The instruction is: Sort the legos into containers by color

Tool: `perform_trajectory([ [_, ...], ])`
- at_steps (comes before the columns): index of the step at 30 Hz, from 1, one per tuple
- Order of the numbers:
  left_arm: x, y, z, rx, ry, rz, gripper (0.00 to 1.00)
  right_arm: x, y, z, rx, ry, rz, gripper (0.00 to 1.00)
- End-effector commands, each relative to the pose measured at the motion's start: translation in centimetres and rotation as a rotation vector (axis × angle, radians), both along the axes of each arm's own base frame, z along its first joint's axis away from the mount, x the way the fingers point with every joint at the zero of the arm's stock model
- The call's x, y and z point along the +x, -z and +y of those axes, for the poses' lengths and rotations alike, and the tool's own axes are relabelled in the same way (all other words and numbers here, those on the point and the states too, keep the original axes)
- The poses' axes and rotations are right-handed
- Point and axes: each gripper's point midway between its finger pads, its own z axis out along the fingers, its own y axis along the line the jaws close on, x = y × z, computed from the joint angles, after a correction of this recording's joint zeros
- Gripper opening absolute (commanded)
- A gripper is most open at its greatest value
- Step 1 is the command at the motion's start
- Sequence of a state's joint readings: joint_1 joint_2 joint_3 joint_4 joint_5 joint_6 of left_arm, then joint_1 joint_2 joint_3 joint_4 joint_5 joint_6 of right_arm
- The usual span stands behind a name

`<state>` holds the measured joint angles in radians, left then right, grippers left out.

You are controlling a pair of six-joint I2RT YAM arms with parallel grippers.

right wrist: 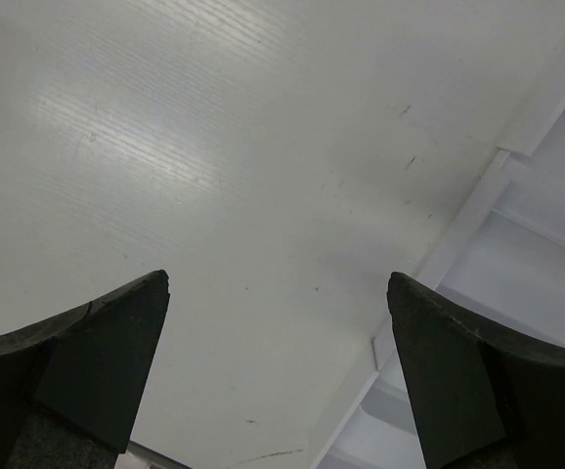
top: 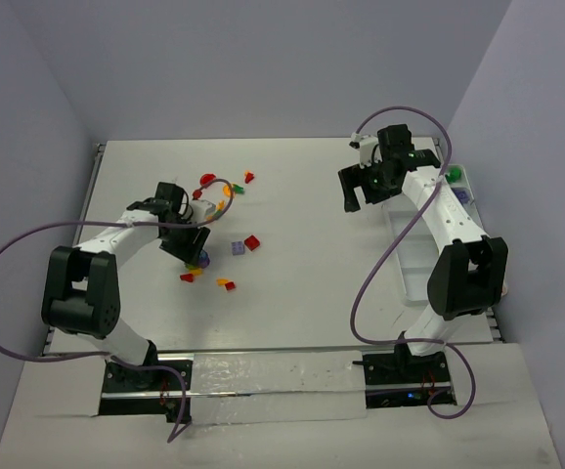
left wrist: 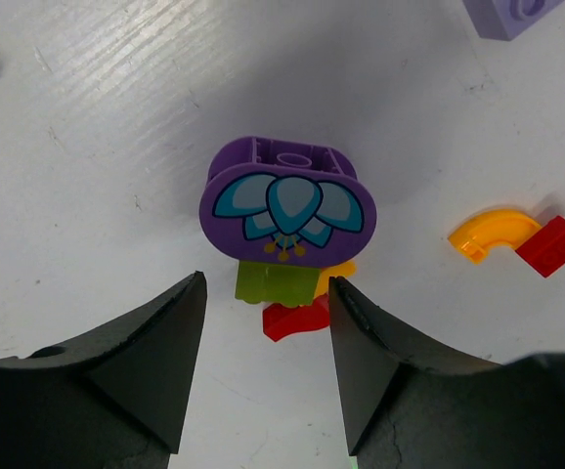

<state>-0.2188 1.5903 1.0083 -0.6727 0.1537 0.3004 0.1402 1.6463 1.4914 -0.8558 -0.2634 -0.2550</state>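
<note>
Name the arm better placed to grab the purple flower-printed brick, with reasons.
Left. The left end effector hangs open just short of the purple flower-printed brick, lined up with it. The right end effector is open over bare table beside the white tray, far from that brick.

A lime brick (left wrist: 266,283) and red brick (left wrist: 290,319) fill the gap at my left claw (left wrist: 268,293), purple flower piece (left wrist: 284,205) just above them; surface (left wrist: 87,147) upper left lies bare. Below my right claw (right wrist: 278,283) I have open surface, tray (right wrist: 458,234) wall at right.
</note>
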Motion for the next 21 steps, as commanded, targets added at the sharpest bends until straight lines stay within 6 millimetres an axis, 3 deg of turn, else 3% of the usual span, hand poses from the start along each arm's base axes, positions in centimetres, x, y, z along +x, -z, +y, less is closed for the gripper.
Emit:
perform_trajectory([
  [1,1.5,0.4,-0.7,-0.035,0.015,-0.052,0.6,0.2,0.1,0.3,0.0,-0.008,-0.004,1.0],
  [15,1.6,2.1,-0.8,-0.043,-0.007,-0.053,0.49,0.6,-0.2,0.4,0.0,-0.008,-0.008,0.99],
  [21,2.6,2.0,-1.0,-0.054,-0.029,-0.083,0.35,0.7,-0.3,1.1,0.015,-0.013,-0.015,0.99],
])
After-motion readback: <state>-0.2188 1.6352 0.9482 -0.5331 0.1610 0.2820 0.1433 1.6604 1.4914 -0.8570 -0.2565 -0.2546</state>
